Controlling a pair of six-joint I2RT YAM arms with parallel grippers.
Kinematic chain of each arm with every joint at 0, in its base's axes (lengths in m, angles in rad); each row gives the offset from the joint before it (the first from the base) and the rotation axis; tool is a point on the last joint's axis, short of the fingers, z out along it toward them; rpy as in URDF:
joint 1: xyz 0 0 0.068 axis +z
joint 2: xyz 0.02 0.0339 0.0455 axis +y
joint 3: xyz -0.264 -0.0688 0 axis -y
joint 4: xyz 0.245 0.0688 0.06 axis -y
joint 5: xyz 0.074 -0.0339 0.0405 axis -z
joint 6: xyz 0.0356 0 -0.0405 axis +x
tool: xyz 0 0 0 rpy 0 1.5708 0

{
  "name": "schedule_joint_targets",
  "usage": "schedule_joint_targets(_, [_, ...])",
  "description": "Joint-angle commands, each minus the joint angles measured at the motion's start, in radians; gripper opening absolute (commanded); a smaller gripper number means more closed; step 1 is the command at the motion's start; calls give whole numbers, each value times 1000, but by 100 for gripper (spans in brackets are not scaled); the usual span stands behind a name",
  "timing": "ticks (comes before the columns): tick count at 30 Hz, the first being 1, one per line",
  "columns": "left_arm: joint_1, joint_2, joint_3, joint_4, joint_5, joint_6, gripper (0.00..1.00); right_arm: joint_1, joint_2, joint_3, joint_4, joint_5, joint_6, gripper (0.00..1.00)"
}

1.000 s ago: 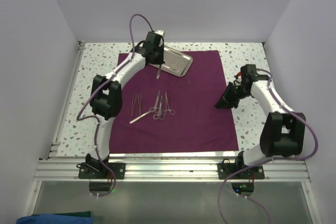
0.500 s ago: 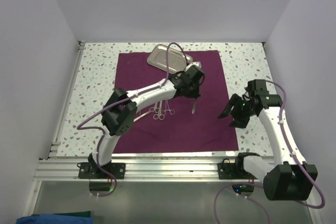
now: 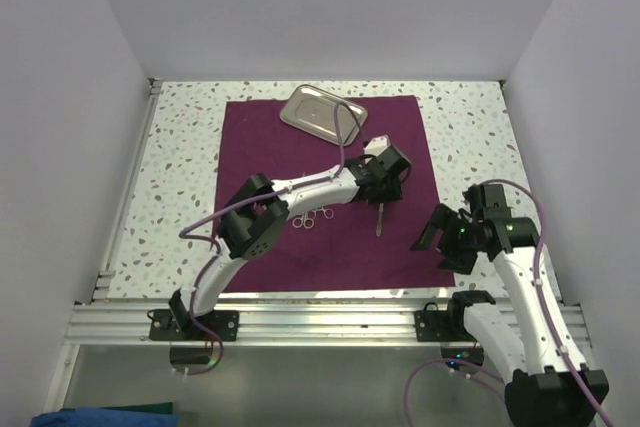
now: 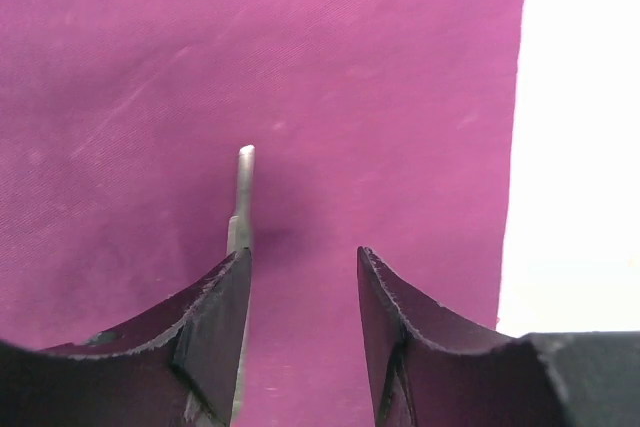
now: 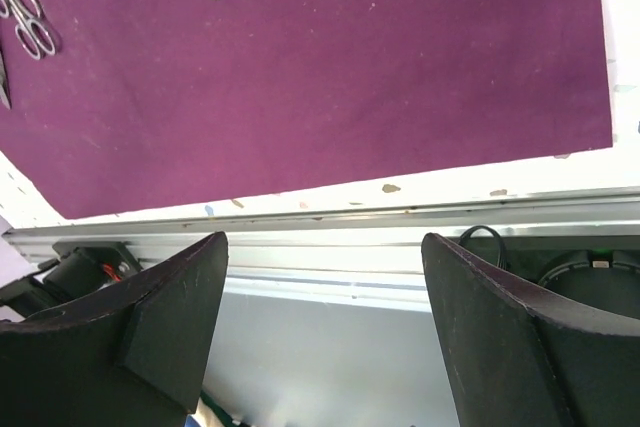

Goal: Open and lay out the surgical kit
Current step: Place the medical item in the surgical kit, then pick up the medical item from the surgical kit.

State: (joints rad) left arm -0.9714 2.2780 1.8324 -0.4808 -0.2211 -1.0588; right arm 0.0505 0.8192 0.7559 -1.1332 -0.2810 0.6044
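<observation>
Left gripper (image 4: 303,253): you have its jaws parted over the right part of the plum cloth (image 3: 330,247); a thin steel instrument (image 4: 243,197) lies along the inner edge of one finger, the other finger clear of it
Grip: no clamp on it that I can see, so treat it as loose
Risk one: if you lift or swing now, that finger may drag it askew or flick it toward the cloth's right edge and the bare table (image 3: 460,117)
Risk two: your left forearm crosses over the ring-handled instruments (image 3: 312,219) mid-cloth; a careless retreat could scatter them
Right gripper (image 5: 325,239): wide open, empty, by the cloth's near right corner; keep it out of the left arm's path
Steel tray (image 3: 310,107): at the cloth's far edge, well apart
</observation>
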Motion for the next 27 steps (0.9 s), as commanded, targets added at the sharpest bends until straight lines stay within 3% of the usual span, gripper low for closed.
schedule_joint_targets(1, [-1,-57,51,-31,-69,5,51,9,-74,-32,-56,-14,31,82])
schedule_joint_targets(6, [37,-233,-10,-99,-73,297,49,9,-156,26,-120,-21,66,85])
schedule_joint_targets(10, [83,-383,-193,-166,-138,480,44,8,-86,164,-161,19,28,87])
schedule_joint_targets(14, [132,-572,-390,-119,-143,666,42,8,-7,285,-165,42,8,87])
schedule_joint_targets(19, [197,-679,-573,-85,-60,778,42,8,87,312,-117,-1,14,87])
schedule_joint_targets(27, [203,-768,-760,8,64,884,42,11,182,304,-96,-29,2,87])
